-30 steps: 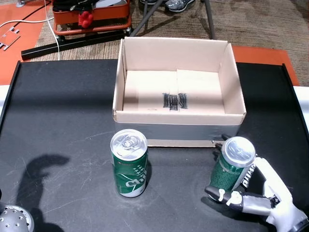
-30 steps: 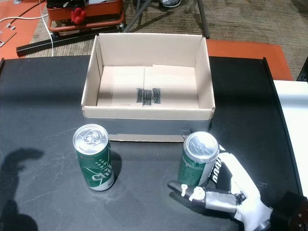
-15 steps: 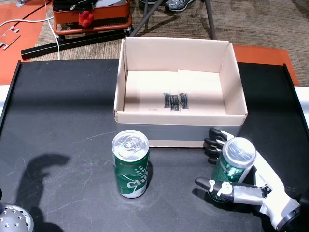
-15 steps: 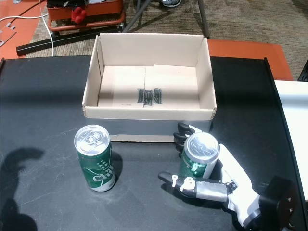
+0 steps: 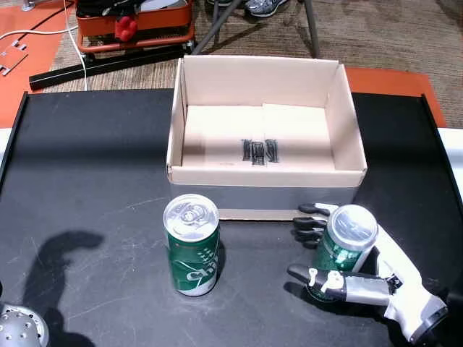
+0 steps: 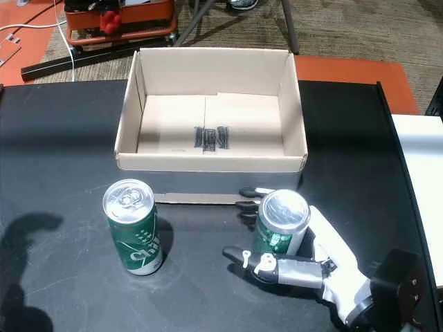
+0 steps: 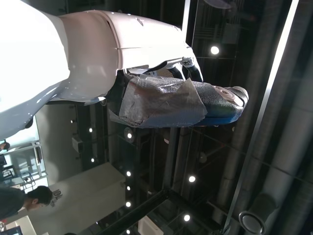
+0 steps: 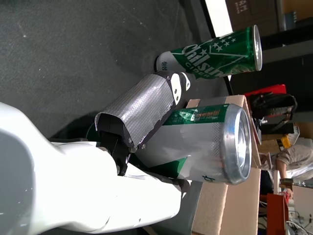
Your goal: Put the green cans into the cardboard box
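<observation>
The right hand (image 5: pixel 362 278) wraps its fingers around one green can (image 5: pixel 346 242). Next it should lift it over the box (image 5: pixel 264 177) just ahead.

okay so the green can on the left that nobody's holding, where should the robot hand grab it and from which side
Wrap the round side wall of the free can around its middle, not the top. It stands upright on the black table with open space to its left and front, so the left robot hand would likely come in level from the left. The cardboard box stands close behind it, and the right robot hand is already around the other can.
</observation>
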